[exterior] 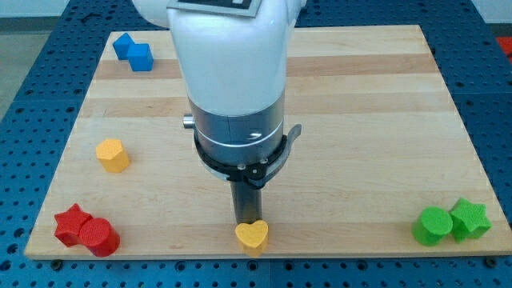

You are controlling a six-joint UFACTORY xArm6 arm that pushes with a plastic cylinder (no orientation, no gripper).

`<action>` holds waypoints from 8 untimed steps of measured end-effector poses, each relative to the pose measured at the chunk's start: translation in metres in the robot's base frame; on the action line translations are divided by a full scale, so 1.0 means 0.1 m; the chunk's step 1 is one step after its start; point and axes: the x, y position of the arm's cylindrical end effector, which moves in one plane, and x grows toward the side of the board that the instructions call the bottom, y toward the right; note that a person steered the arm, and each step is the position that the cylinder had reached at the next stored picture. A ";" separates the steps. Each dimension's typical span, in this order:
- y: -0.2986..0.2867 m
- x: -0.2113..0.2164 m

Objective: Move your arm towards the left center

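Observation:
My tip is at the lower end of the dark rod near the view's bottom centre, just behind and touching or nearly touching a yellow heart block. A yellow hexagonal block sits at the view's left centre, well to the left of my tip. The big white and grey arm body hides the board's middle and top centre.
Two blue blocks lie together at the top left. A red star and a red cylinder sit at the bottom left. A green cylinder and a green star sit at the bottom right. The wooden board ends near them.

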 end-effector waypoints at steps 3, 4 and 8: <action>-0.18 -0.61; -0.41 -0.71; -1.39 -1.72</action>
